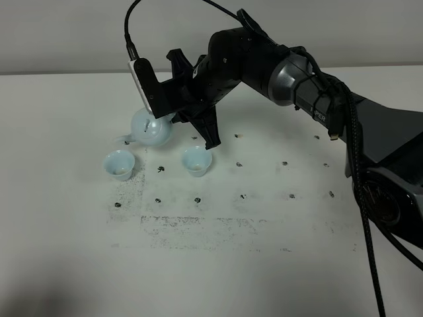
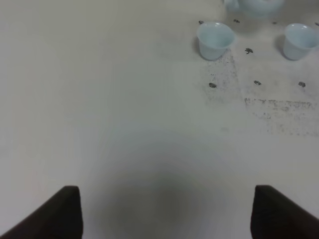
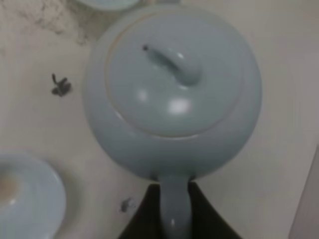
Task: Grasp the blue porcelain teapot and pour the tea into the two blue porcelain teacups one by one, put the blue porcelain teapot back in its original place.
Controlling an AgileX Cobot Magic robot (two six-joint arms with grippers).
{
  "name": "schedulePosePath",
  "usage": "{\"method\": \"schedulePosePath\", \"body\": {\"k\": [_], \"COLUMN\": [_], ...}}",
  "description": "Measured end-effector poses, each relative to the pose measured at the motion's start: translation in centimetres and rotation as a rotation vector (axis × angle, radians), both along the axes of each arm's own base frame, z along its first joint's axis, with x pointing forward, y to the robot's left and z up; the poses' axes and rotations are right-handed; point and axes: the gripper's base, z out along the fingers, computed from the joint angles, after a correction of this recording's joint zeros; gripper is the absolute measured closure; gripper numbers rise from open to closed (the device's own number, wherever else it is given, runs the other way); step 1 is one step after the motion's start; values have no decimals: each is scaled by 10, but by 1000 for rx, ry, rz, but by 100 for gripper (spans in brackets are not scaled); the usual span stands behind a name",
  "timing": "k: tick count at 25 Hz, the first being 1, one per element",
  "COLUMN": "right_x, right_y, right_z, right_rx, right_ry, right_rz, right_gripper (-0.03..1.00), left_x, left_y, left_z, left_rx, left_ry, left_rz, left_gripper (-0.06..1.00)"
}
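Observation:
The pale blue teapot (image 1: 151, 129) sits upright at the back left of the speckled patch, its spout pointing left toward the left teacup (image 1: 119, 164). The other teacup (image 1: 197, 160) stands to the pot's front right. My right gripper (image 1: 173, 113) reaches across from the right and is shut on the pot's loop handle (image 3: 174, 209), with a dark finger (image 3: 142, 219) on either side of it. The lid and its knob (image 3: 174, 62) are in place. I cannot tell whether the pot rests on the table. My left gripper (image 2: 164, 214) hovers open over bare table, with both teacups (image 2: 215, 40) (image 2: 300, 41) well beyond it.
The white tabletop (image 1: 264, 264) carries dark specks and a smudged rectangle (image 1: 198, 224) in front of the cups. The right arm's black body and cable (image 1: 357, 165) span the right side. The left arm is not in the exterior high view.

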Motion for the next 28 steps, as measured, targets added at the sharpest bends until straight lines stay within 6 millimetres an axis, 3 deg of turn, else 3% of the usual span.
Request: {"method": "schedulePosePath", "body": {"k": [10,20,28], "right_x": [1,-8,-5], "right_y": [-2,11,13], "right_z": [0,-1,1], "right_rx": [-33,-95,-129], "right_ry": [-26,-72,-159], "right_rz": [27,95,107], "right_gripper": [93,93,93], "left_x": [0,0,0], "left_y": [0,0,0], "left_z": [0,0,0], "left_rx": [0,0,0], "left_ry": [0,0,0], "left_rz": [0,0,0], "left_gripper": [28,28,28]}}
